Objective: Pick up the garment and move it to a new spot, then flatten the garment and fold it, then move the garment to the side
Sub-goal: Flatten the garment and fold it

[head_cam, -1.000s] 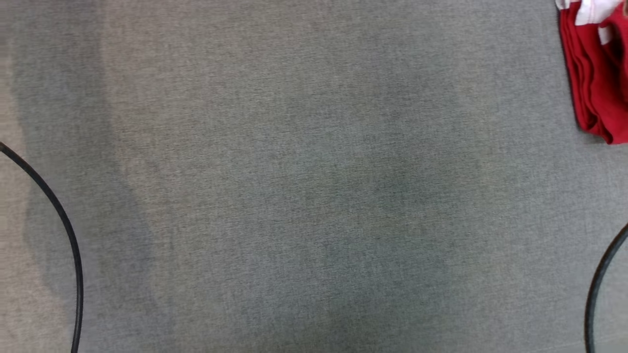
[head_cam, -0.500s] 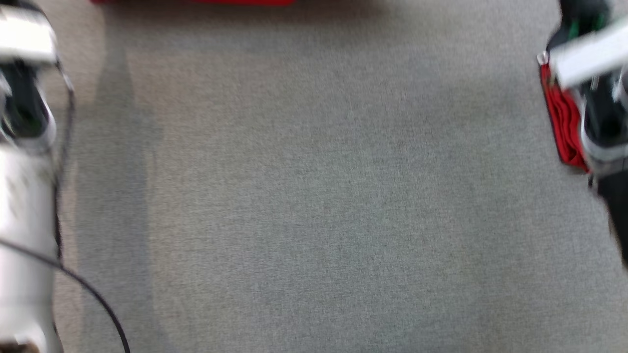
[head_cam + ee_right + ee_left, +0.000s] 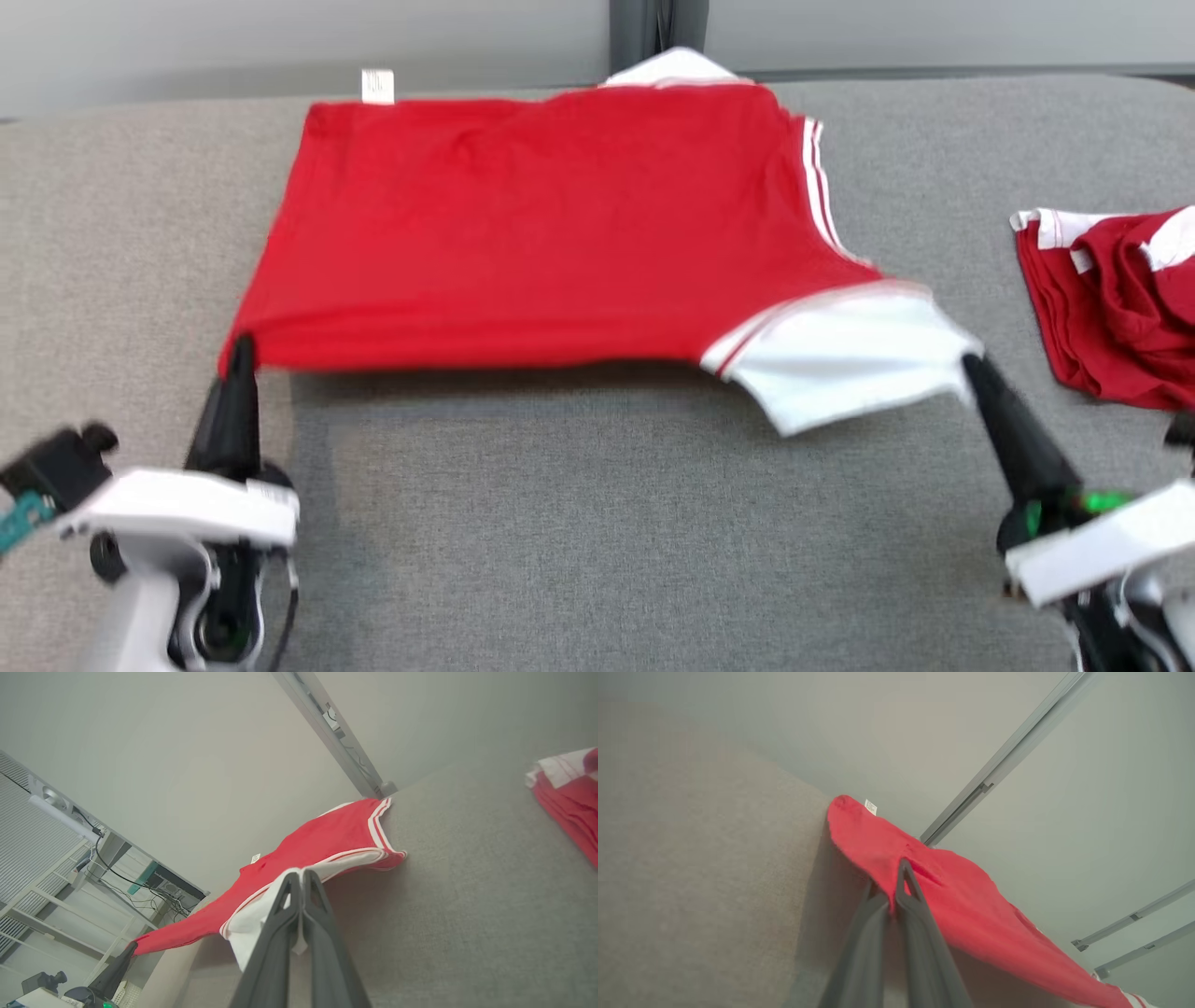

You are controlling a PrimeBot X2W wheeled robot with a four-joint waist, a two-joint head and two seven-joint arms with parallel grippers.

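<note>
Since a second ago our head view has swung up from bare grey cloth, and both arms and the red garment (image 3: 523, 233) have come into it. Our left gripper (image 3: 241, 353) sits low at the near left, fingers pointing away, pinched tight on the garment's red corner. Our right gripper (image 3: 971, 366) reaches in from the near right, angled inward, clamped on the white sleeve (image 3: 840, 359). The near edge hangs stretched between them; the far part lies on the grey table (image 3: 597, 523).

Left pincer (image 3: 240, 353) and right pincer (image 3: 971, 366), both pinched closed, wide apart, fingers (image 3: 1013, 439) slanting forward.
</note>
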